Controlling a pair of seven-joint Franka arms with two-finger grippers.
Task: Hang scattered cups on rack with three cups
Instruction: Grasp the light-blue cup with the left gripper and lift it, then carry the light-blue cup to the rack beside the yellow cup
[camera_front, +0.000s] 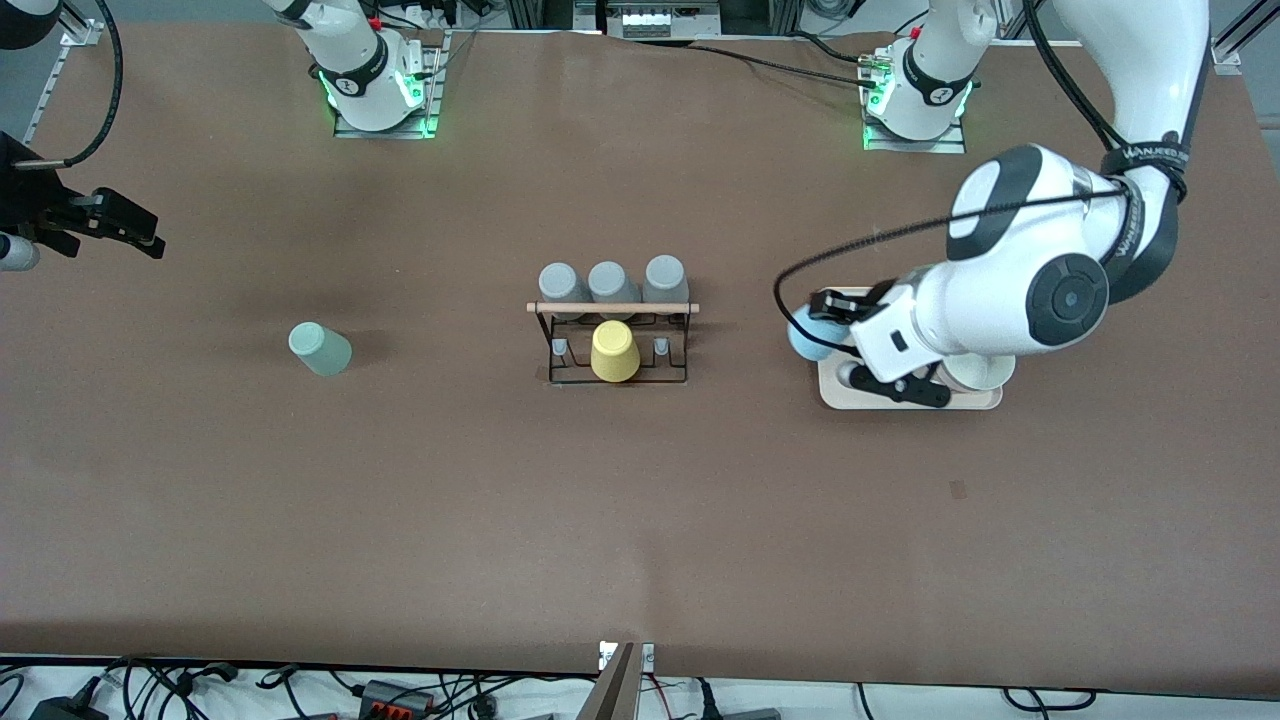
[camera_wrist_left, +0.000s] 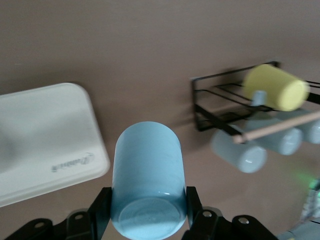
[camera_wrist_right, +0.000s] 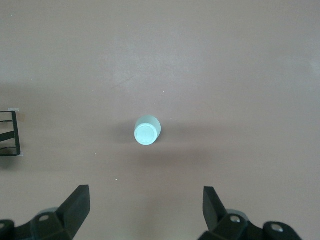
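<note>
The light blue cup (camera_wrist_left: 147, 180) is clamped in the left hand (camera_wrist_left: 148, 212) beside the cream tray (camera_wrist_left: 50, 145), bottom toward the wrist, ready for a peg on the rack (camera_front: 612, 340). The right hand (camera_wrist_right: 145, 210) is held wide above the table, over the sage green cup (camera_wrist_right: 147, 131), which is yet to be hung.

Blue cup (camera_wrist_left: 147, 185) clamped by left gripper (camera_wrist_left: 148, 212) | tray (camera_wrist_left: 47, 140) beside | rack (camera_wrist_left: 235, 107) seen near.

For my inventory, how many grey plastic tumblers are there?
3: the grey plastic tumblers hang in one row along the black wire rack, under its wooden rod. None seems hidden.
</note>
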